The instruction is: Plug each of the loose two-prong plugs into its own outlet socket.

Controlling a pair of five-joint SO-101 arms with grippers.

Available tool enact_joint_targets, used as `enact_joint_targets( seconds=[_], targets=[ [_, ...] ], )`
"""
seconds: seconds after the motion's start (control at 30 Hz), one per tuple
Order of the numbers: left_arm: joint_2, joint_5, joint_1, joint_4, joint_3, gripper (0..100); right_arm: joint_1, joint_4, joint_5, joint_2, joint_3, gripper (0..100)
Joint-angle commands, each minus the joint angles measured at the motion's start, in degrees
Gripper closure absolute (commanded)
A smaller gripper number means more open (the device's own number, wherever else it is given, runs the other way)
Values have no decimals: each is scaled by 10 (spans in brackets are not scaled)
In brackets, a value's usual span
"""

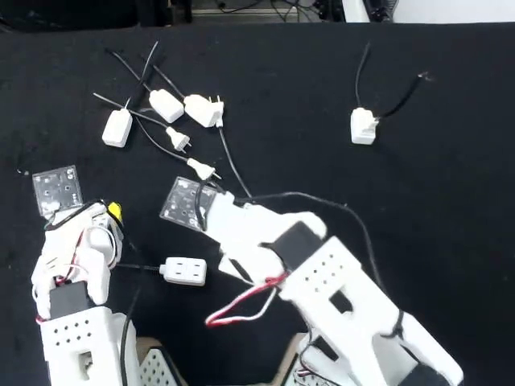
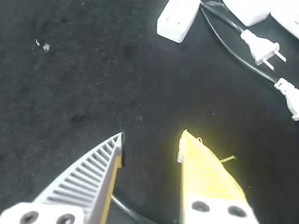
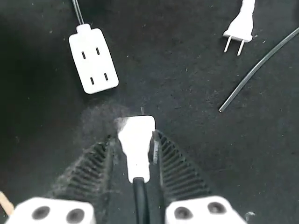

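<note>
**High view.** On the black table [image 1: 451,241], the left gripper [image 1: 106,211], marked by its yellow finger, is seen at the near left, beside a clear dotted plate [image 1: 58,189]. A four-slot outlet socket [image 1: 183,271] lies between the two arms, with its black lead running toward the left arm. The right arm [image 1: 322,273] is stretched across the middle of the table, with a second clear plate [image 1: 187,201] on its wrist. Farther back, a loose plug [image 1: 179,141] and a second loose plug [image 1: 203,169] lie near each other among black cords. Behind them three white outlet blocks [image 1: 166,104] are grouped. A lone outlet block [image 1: 364,126] lies well apart at the far right.

**Left wrist view.** The left gripper is shown part open with nothing between its fingers, over bare table. A black cord passes beneath it. Three white blocks and both loose plugs lie beyond the fingertips.

**Right wrist view.** The right gripper [image 3: 134,139] is closed on the body of a held plug [image 3: 136,133], whose black cord [image 3: 139,200] runs back between the fingers. The four-slot outlet socket lies ahead and to one side, apart from the held plug. A loose plug lies farther off, its prongs turned toward the camera.
</note>
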Motion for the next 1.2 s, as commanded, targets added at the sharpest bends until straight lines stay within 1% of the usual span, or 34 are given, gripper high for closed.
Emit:
enact_joint_targets(
  seconds=[0.0,0.07,0.13,0.27,0.4,0.47,0.57,0.63,0.73,0.87,1.0,1.07,1.17],
  targets=[
    [-5,-62,64,58,-6,798,11,7,4,7,-36,988],
    [-5,-117,88,109,5,798,18,30,4,7,-36,988],
    [-6,-160,104,150,9,798,40,58,6,7,-39,988],
    [-6,-197,138,184,9,798,130,80,12,7,-39,988],
    [-6,-197,199,174,22,798,235,103,68,4,-37,988],
    [-6,-193,225,149,33,798,283,107,91,-12,-31,988],
    [-1,-145,246,112,47,798,339,107,127,-59,-5,988],
    [-1,-124,258,106,47,798,365,112,151,-100,18,988],
    [-1,-115,282,107,43,798,386,138,176,-159,42,988],
    [0,-105,312,104,37,798,392,169,178,-210,52,988],
    [0,-59,341,103,7,798,390,178,175,-213,52,988],
    [0,-49,358,92,-1,798,391,179,175,-210,53,988],
    [1,-40,363,70,-3,798,392,179,174,-207,53,988]
  ],
)
